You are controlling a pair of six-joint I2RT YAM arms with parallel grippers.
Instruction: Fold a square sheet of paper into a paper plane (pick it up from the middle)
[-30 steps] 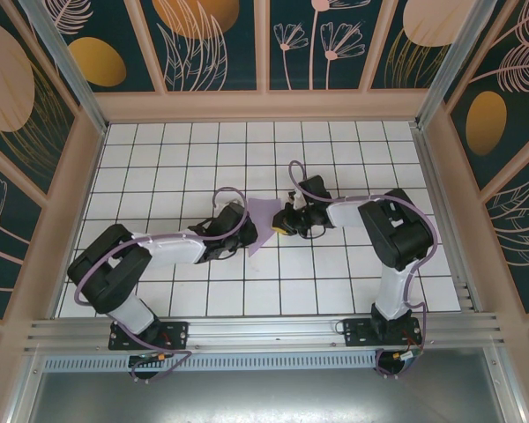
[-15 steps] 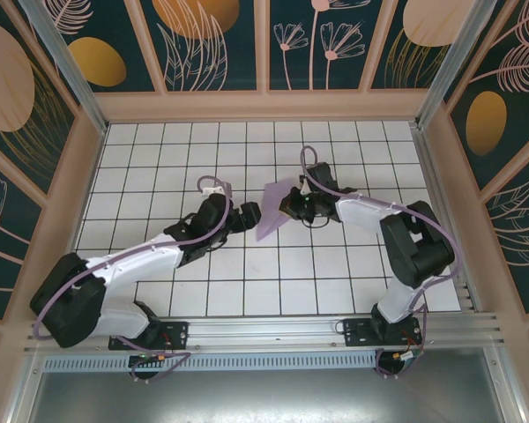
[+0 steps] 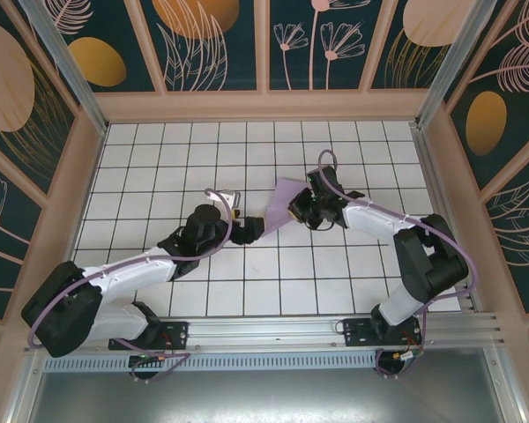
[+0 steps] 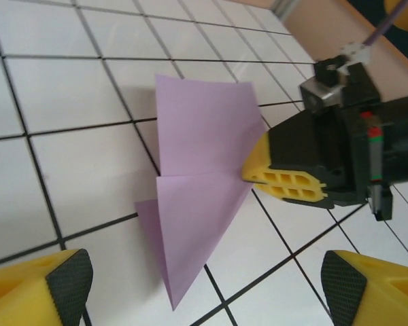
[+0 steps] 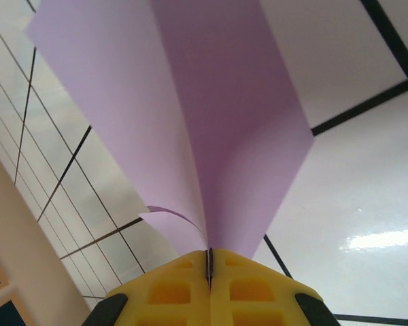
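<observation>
While right tool [image 5: 209, 261] pinches the paper plane [image 5: 211, 129], left tool [image 4: 207, 282] spread wide nearby

No writing, label, brand or number can be read anywhere. The folded lavender paper [image 4: 200, 204] is plain, and the tiled bench [image 3: 159, 150] carries only grid lines.

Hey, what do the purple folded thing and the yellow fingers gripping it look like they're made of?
The purple sheet: thin matte paper, judging by its sharp creases and curl. The yellow fingers: probably moulded plastic, matte, with open pockets.
</observation>
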